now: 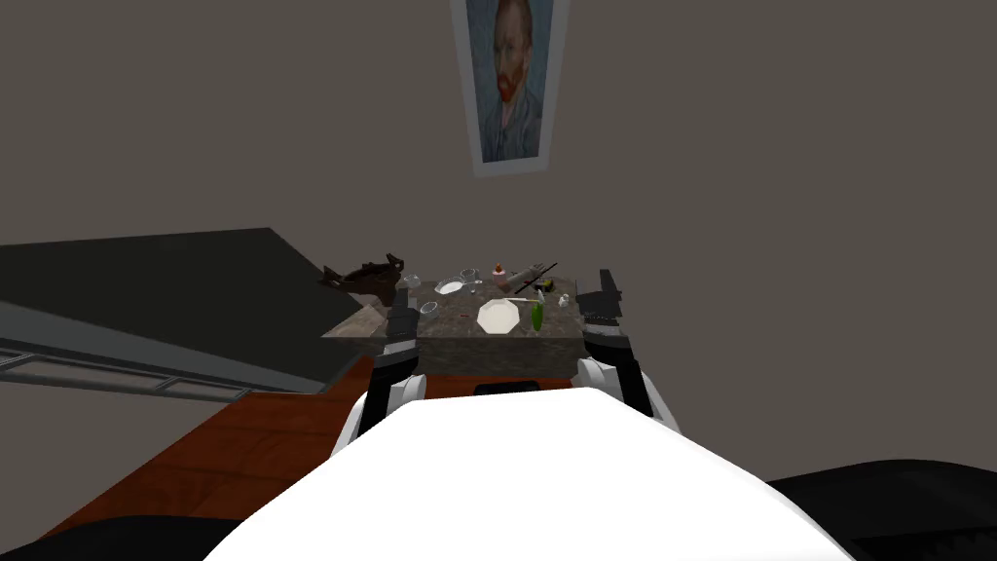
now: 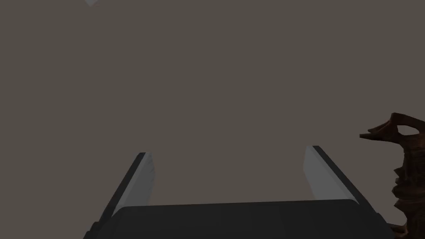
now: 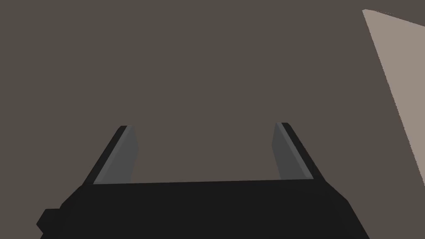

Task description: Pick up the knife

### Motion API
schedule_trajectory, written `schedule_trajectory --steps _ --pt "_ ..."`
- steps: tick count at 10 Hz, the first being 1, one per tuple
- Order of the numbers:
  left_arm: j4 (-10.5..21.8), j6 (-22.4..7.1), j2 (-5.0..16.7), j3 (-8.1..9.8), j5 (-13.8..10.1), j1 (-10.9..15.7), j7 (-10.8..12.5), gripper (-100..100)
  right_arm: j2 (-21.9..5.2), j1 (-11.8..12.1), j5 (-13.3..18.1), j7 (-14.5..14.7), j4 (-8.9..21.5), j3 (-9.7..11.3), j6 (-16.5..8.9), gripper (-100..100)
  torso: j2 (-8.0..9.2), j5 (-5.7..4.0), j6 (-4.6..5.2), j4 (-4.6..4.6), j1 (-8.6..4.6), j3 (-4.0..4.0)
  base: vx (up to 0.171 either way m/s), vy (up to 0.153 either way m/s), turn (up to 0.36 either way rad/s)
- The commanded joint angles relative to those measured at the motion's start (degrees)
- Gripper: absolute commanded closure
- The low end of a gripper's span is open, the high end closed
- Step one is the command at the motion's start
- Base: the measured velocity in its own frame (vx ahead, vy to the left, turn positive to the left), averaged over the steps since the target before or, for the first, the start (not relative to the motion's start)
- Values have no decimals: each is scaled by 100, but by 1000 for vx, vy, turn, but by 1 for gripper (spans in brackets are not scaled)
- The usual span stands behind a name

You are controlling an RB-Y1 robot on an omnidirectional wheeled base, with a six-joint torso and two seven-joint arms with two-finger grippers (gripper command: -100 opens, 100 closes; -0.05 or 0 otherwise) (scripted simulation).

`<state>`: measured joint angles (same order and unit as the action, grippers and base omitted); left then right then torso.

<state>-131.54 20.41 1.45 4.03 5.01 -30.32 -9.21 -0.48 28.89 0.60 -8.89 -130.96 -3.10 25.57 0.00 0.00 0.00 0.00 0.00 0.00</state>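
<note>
Mid-frame, on the table point(image 1: 458, 323): knife point(image 1: 523, 302), likely the pale sliver beside the white plate point(image 1: 498, 317)
Left claw point(image 2: 228, 149): released, empty
Right claw point(image 3: 203, 125): released, empty
Risk: crowded tabletop; my reach could knock the green thing point(image 1: 537, 316) over

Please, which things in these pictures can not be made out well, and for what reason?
1. Knife: too small in the head view; a thin dark stick at the far side of the table may be it, I cannot tell.
2. Small pale dishes beyond the white plate: too small to name.
3. Dark brown carved thing: cut off by the left wrist view's edge, beside the open left gripper.
</note>
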Motion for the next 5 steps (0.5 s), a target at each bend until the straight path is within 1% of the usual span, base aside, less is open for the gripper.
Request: schedule_trajectory --steps 1,3,5 --pt "0 0 0 0 0 0 0 0 -159 -49 22 -1 41 -2 23 -100 0 0 0 0 0 0 -9 20 127" --pt "0 0 0 -1 0 1 0 0 -441 -160 75 -6 142 -4 80 -100 5 3 -3 1 16 3 -22 58 227" --pt "0 0 -1 -1 0 1 0 0 -783 -323 156 -15 306 -6 169 -100 6 6 -4 1 26 3 -25 77 330"
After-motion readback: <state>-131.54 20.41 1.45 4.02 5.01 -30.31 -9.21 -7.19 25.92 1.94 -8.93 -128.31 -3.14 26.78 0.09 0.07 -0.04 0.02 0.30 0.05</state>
